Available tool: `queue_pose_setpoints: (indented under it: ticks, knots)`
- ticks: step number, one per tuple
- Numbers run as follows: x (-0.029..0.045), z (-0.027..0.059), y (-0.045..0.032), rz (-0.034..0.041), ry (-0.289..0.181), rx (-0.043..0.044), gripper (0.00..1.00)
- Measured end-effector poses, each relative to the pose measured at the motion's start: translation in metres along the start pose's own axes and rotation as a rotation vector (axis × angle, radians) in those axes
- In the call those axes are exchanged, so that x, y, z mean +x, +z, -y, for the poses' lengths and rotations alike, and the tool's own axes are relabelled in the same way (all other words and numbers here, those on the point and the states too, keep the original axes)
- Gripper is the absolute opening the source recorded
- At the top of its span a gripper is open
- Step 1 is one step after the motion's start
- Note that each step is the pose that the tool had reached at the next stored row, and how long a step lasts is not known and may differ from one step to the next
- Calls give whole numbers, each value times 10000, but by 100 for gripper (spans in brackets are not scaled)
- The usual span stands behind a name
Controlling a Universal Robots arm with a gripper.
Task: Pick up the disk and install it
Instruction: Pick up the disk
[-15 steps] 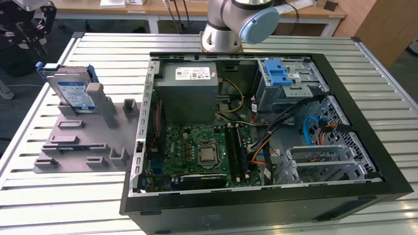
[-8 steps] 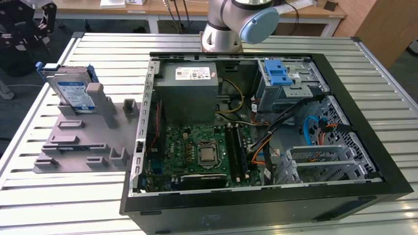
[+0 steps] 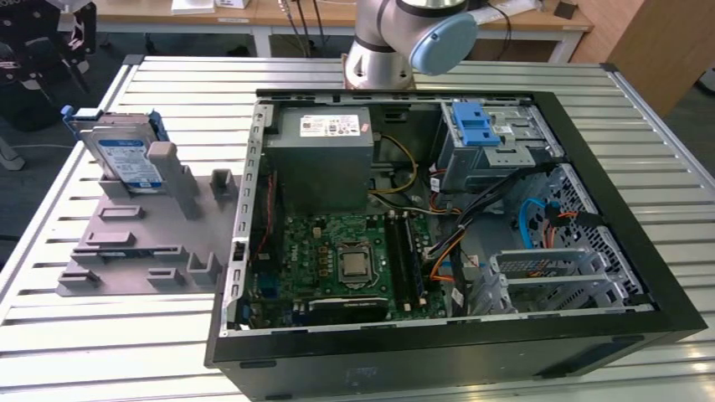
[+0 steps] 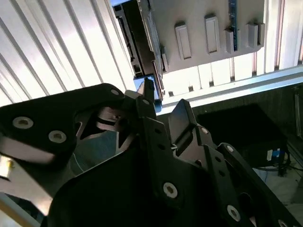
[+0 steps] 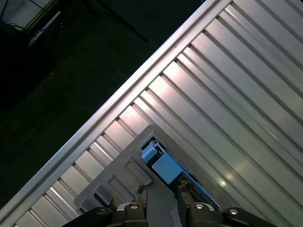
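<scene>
The disk stood on edge in the grey holder, at ten o'clock from the open computer case on the tabletop. It was not yet picked up or installed. In the first wrist view the claw hovered over it, fingers apart and empty.

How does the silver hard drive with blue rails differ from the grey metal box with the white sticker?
The silver hard drive with blue plastic rails stands on edge in the grey plastic fixture outside the open black computer case; the grey metal box sits inside it. The drive is thinner and smaller than the box. The drive's label has a blue band; the box carries a small white sticker. Both are rectangular metal.
</scene>
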State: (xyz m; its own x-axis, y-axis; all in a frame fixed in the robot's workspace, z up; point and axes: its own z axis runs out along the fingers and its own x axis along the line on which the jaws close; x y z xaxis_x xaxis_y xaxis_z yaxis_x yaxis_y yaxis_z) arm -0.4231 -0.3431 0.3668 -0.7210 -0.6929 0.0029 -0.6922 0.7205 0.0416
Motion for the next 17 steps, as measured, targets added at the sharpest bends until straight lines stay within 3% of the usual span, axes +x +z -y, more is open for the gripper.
queue_pose_setpoints:
  ticks: [1, 3, 4, 9, 17]
  knots:
    - [0, 0, 3, -3, -115, 1, 44]
    - [0, 1, 10, -6, -328, 9, 44]
    - [0, 1, 15, -10, -400, 14, 50]
    - [11, -1, 28, -10, -546, 21, 50]
    - [11, 0, 44, -54, -1984, 40, 50]
